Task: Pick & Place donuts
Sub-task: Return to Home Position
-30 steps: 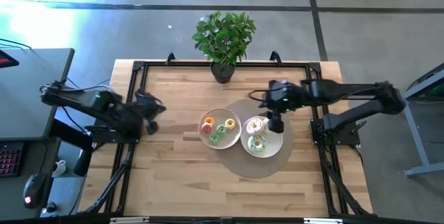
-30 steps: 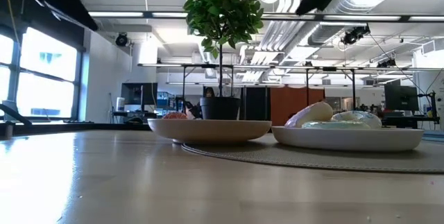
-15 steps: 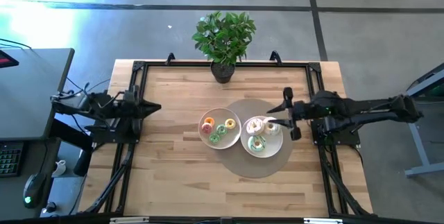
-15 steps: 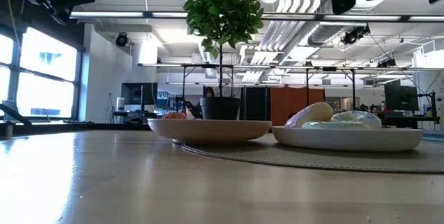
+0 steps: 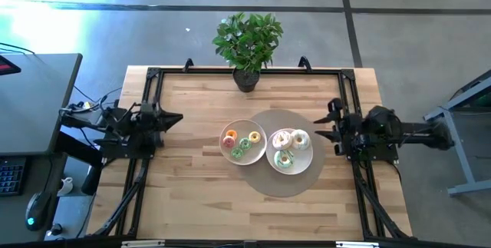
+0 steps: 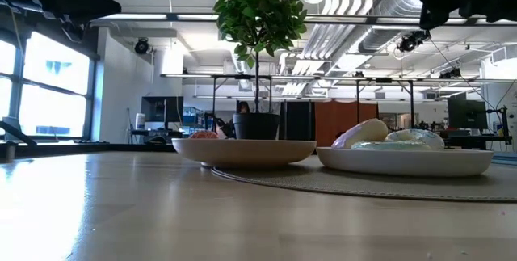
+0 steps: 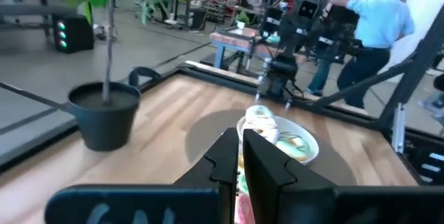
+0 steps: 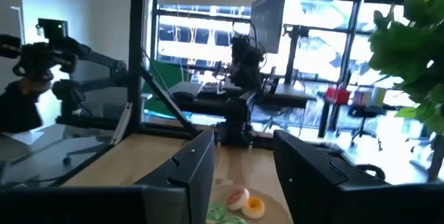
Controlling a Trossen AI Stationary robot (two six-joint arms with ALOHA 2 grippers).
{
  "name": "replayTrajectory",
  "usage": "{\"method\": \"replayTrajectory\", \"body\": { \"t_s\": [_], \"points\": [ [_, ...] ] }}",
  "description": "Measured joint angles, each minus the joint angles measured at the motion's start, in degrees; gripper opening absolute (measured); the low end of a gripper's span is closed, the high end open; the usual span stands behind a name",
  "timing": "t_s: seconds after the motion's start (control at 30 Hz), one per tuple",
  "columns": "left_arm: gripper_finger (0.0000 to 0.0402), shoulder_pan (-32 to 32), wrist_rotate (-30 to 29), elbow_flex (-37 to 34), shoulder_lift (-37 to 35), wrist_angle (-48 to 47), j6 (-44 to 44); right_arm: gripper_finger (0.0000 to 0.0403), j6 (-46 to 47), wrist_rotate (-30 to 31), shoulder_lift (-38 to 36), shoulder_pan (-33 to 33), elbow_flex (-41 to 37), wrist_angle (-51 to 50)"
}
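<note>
1. Jaws first: on the left gripper [image 5: 172,117] they are pressing together with nothing between them, while on the right gripper [image 5: 328,125] they are standing partly open, also empty.
2. We are reading the overhead view as a clock, with the plant side of the wooden table [image 5: 192,194] at 12 and the low camera's side at 6.
3. Nearest us, a round grey mat [image 5: 288,186] is lying slightly toward 3 o'clock from the table's middle.
4. On that mat the right plate [image 5: 304,161] is sitting. The left plate [image 5: 259,150] is sitting just beside it at 9 o'clock, overlapping the mat's edge.
5. We are seeing all the donuts [image 5: 282,139] resting in these two plates.
   - Three larger ones are filling the right plate: a pinkish one at 11 o'clock, a white one at 1 and a pale green one at 6.
   - Several tiny ones are lying in the left plate, with orange at 10, yellow at 2 and green ones toward 6.
6. The left gripper is waiting over the table's 9 o'clock edge, pointing toward 3 and well apart from the left plate.
7. The right gripper is waiting at 3 o'clock, pointing toward 9, near the mat's rim and clear of the right plate.
8. Farther back, a potted plant [image 5: 247,41] is standing at the 12 o'clock edge.
9. Beyond the table, a person [image 7: 378,26] in a light blue top is standing in the room.
</note>
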Motion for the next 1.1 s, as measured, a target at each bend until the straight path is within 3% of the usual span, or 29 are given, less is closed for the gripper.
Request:
{"method": "replayTrajectory", "body": {
  "t_s": [0.2, 0.53, 0.63, 0.8, 0.9, 1.1],
  "points": [
    [0.002, 0.0, 2.1, -6.5, 0.1, 5.5, -1.5, 0.0145, -0.9, 0.3, -5.3, 0.0, -2.4, -1.4],
    [0.002, 0.0, 1.9, -11.4, 0.1, 5.8, -3.1, 0.0145, -0.4, 1.0, -6.0, 0.0, -5.1, -2.2],
    [0.002, 0.0, 2.6, -13.5, 0.1, 9.9, 0.2, 0.0145, 0.3, 1.2, -6.0, 0.0, -5.1, -2.4],
    [0.002, 0.0, 9.8, -17.4, 0.5, 21.3, 6.8, 0.0145, 0.7, 1.2, -6.0, 0.0, -5.0, -5.8],
    [0.002, 0.0, 12.1, -17.5, 0.7, 21.5, 9.7, 0.0145, 0.6, 1.1, -6.0, 0.0, -5.0, -7.4],
    [0.002, 0.0, 11.4, -17.5, 0.7, 20.7, 10.0, 0.0145, 2.6, 1.1, -5.9, 0.0, -5.0, -9.6]
  ]
}}
